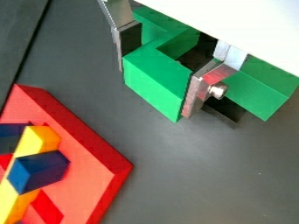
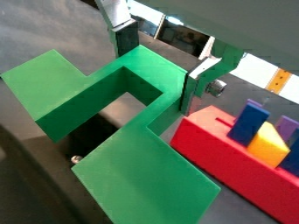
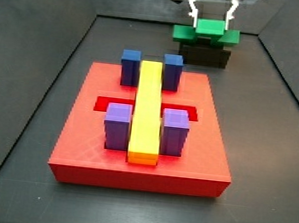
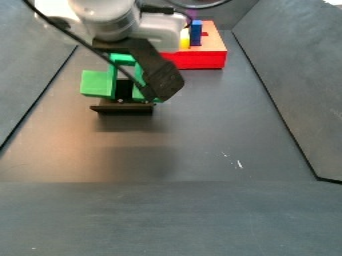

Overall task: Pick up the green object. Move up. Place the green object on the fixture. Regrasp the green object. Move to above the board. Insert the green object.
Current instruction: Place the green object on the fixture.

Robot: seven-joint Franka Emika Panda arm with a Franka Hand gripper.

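Note:
The green object [image 3: 208, 32] is held just above the dark fixture [image 3: 206, 55] at the far end of the floor, beyond the board [image 3: 94, 148]. My gripper [image 3: 210, 24] comes down from above and straddles its raised middle block. In both wrist views the fingers press on either side of that block: the gripper [image 1: 158, 87] is shut on the green object [image 1: 260, 87], whose two ends stick out past the fingers [image 2: 121, 44]. In a side view the arm hides part of the green object [image 4: 98, 82] above the fixture [image 4: 120, 107].
The red board [image 2: 216, 144] lies close beside the fixture and carries a long yellow bar [image 3: 147, 108], blue blocks [image 3: 130, 66] and purple blocks [image 3: 117, 125]. Dark walls rise around the floor [image 3: 263, 146].

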